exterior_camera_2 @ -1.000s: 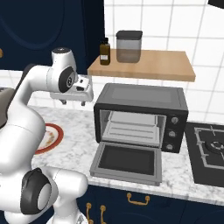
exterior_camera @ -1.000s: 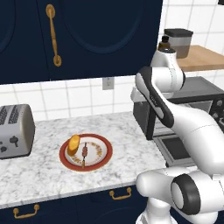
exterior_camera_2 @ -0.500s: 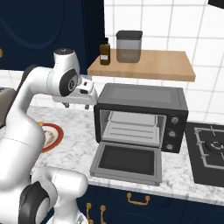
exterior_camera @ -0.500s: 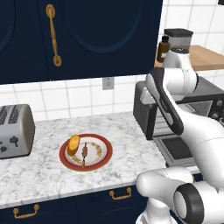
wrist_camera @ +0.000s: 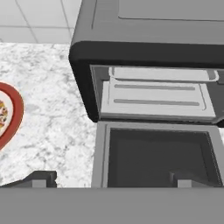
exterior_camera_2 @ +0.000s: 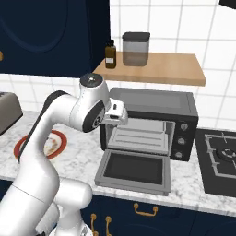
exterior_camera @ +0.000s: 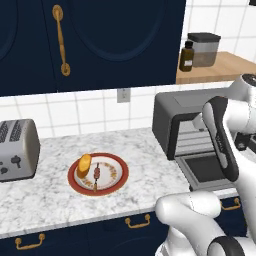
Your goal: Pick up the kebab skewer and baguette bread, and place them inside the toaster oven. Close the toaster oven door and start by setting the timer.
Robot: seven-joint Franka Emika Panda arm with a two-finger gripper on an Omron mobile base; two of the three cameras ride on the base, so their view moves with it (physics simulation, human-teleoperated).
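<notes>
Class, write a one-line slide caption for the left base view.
Baguette and kebab skewer wait on a red-rimmed plate beside the open toaster oven.

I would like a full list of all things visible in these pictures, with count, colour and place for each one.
toaster oven: 1, dark grey, on counter right of plate
toaster oven door: 1, grey frame, dark glass, dropped open
plate: 1, red rim, on marble counter
baguette bread: 1, golden, on plate's left side
kebab skewer: 1, pale stick, red-brown chunks, plate middle
toaster: 1, silver, counter far left
bottle: 1, brown, wooden shelf
canister: 1, grey, beside bottle
stove: 1, black, right of oven
gripper: 1, dark fingertips apart, above open door
</notes>
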